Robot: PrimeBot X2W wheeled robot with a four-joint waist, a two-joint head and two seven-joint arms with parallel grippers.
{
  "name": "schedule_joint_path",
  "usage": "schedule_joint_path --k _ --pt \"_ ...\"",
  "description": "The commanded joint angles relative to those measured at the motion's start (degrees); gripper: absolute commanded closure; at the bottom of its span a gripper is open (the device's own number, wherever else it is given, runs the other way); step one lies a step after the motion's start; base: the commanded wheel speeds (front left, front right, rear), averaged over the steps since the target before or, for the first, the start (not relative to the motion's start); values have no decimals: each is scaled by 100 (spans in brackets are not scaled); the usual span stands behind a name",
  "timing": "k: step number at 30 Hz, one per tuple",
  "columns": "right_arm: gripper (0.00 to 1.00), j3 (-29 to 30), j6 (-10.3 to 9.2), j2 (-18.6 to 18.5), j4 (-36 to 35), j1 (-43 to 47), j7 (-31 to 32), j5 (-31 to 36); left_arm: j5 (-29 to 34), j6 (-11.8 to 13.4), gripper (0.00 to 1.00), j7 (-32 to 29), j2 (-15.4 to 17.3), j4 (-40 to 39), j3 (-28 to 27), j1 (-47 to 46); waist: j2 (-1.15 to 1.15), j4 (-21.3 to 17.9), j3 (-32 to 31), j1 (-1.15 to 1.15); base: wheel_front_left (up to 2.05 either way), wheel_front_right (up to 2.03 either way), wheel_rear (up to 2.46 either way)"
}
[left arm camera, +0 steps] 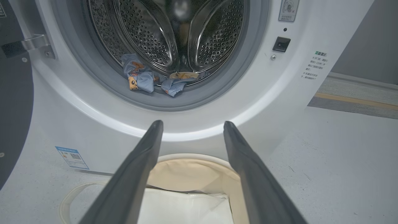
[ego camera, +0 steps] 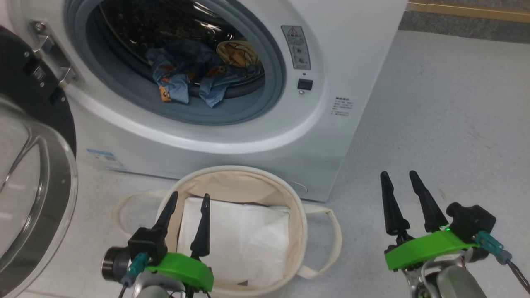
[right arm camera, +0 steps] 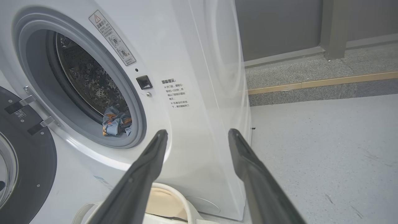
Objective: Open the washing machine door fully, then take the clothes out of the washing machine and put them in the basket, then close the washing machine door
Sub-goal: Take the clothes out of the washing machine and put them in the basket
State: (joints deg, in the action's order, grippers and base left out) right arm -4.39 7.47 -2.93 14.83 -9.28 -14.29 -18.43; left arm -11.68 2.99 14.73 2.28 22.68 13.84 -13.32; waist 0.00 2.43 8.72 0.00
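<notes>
Left gripper [ego camera: 191, 194], fingers apart and empty, hovers over the basket [ego camera: 232, 169] rim. Right gripper [ego camera: 398, 173], likewise spread, hangs over open floor [ego camera: 447, 124]. Clothes [ego camera: 186, 74] lie at the drum lip of the washing machine [ego camera: 352, 49], with the washing machine door [ego camera: 25, 91] swung left. The warning sticker [ego camera: 295, 46] is unreadable.

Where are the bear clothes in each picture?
Head view: the clothes lie inside the washing machine, upper middle of the picture.
Left wrist view: clothes at the drum's bottom, a little left of centre.
Right wrist view: clothes peek out left of centre, at the drum mouth's lower right.
Shared landmark: the black latch square right of the drum mouth.
</notes>
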Motion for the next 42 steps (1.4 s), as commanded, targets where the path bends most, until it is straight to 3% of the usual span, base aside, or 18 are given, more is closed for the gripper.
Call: schedule_joint_path --k 1,24,32,42 --pt "0 -193 2 5 -214 -185 -71 -13 82 6 0 27 68 -186 -200 -170 0 14 21 0 93 -93 0" --pt "0 -707 2 5 -333 -128 -71 192 333 150 0 27 99 -285 -388 -465 0 -9 420 0 10 -10 0" --pt "0 -785 2 5 -497 -314 -71 185 486 147 0 27 368 4 -629 -1406 0 -150 1136 0 0 0 0" --pt "0 -900 2 5 -675 -797 -71 119 631 219 0 -194 876 950 -836 -3358 0 -446 2103 0 0 0 0"
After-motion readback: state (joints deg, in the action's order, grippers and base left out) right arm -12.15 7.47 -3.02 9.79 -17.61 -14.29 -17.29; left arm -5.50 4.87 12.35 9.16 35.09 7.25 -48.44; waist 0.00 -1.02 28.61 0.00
